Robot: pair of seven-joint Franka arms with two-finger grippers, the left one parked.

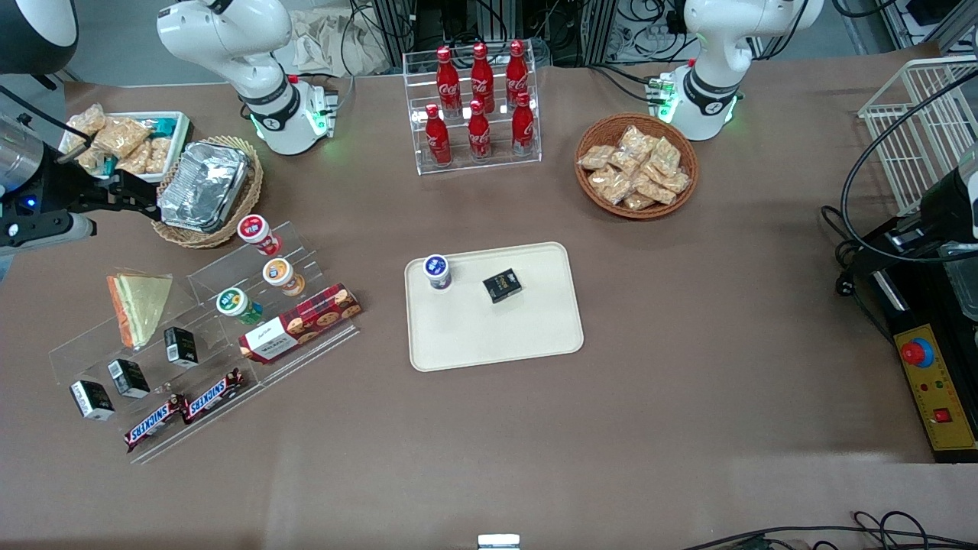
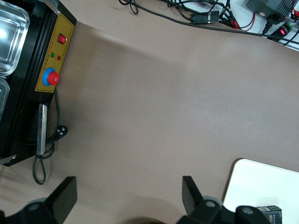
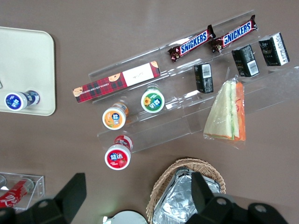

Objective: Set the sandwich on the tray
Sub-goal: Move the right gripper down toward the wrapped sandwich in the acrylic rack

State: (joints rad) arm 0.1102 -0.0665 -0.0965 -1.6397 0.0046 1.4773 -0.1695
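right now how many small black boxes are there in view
4. Three black boxes stand on the clear stepped rack, nearer the front camera than the sandwich; one lies on the tray. The gripper hovers beside the foil-filled basket, open. None looks hidden.

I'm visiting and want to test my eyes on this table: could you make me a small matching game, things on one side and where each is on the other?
Things:
1. sandwich
2. blue-lidded cup
3. foil container
4. robot's hand

Places:
A. in a wicker basket
B. on the clear stepped rack
C. open, in the air beside the foil container
D. on the tray

Pairs: 1-B, 2-D, 3-A, 4-C
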